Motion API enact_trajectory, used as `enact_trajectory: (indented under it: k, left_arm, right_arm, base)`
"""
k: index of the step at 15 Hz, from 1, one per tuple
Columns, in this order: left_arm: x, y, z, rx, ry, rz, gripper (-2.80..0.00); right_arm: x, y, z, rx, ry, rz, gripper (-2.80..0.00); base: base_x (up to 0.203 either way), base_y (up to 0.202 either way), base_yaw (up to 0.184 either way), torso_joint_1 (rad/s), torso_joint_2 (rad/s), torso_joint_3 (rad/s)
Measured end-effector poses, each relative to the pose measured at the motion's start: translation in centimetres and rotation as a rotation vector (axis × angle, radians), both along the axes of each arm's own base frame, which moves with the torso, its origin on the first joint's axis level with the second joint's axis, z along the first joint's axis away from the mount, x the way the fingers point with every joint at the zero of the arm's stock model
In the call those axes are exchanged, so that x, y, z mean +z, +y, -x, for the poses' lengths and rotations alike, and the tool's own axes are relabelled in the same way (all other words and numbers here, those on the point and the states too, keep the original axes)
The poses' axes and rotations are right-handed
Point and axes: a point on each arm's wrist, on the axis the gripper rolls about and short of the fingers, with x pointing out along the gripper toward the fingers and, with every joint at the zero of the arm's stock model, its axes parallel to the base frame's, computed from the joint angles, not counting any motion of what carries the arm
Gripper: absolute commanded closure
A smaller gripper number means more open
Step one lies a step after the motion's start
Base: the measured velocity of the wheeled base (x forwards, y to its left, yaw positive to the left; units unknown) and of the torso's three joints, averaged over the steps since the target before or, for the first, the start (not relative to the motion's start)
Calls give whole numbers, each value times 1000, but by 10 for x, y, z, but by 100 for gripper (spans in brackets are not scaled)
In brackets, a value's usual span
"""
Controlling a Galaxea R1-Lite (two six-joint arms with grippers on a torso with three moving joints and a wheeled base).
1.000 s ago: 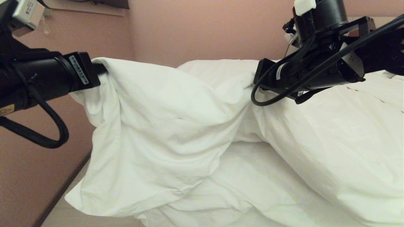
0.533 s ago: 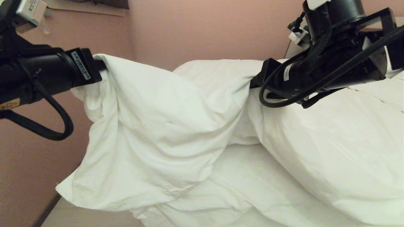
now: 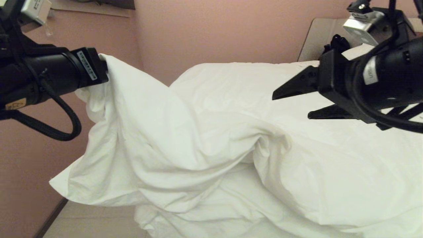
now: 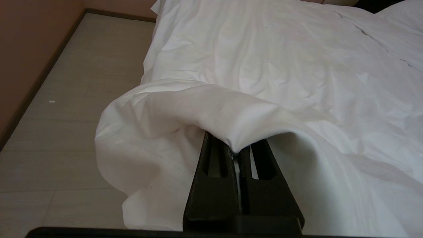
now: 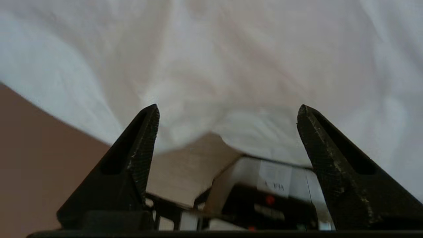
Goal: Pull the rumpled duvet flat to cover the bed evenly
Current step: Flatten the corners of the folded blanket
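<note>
Since a second ago the right hand (image 3: 292, 105) has let go of the duvet (image 3: 211, 132) and pulled back toward the right; its fingers now stand wide apart with nothing between them, hovering just above the cloth. The fold it held has dropped and slumped into a soft ridge below and ahead of it.

Nearest the robot, under both hands, the duvet lies in loose rumpled folds over the bed (image 4: 297, 49), with one flap hanging off the bed's side toward the floor (image 4: 66, 99). Up at the left, the left hand (image 4: 236, 150) is shut tight on a pinch of the duvet's edge, holding that corner raised well above the mattress, so the cloth drapes down from it in a long sagging sheet. Beyond the right hand the duvet stretches on in a fairly smooth mound, and past that the headboard (image 3: 319, 36) shows against the pink wall (image 3: 214, 29).

With only one corner held, a further pull by the left hand would likely drag the duvet askew, piling more of it off the side. The thin pinch could also slip out under the quilt's weight. The right hand, if it closes on the slumped ridge, may catch several layers and lock the rumple in.
</note>
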Motion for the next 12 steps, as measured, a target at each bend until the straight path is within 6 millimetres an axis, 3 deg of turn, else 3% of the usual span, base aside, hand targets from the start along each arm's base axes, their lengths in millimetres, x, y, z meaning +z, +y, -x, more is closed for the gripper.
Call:
enact_trajectory:
  k: [3,8,10,12]
  left_arm:
    - [2,-1,-3,-1,-3,1,0]
    - [1,-1,-4,-2,-2,2,0]
    - [1,-2,-5,-2,-3,2,0]
    - [4,-2,-4,-3,-13,4,0]
  right_arm:
    - [-12,-25,29,4,63,53,0]
    - [-18,-75,77,-47,24,57,0]
    - [-27,-88,86,-102,13,90,0]
    - [-37,-89,85,-122,5,144,0]
  base:
    - [0,0,0,0,0,0]
    - [0,0,0,0,0,0]
    - [0,0,0,0,0,0]
    - [0,0,0,0,0,0]
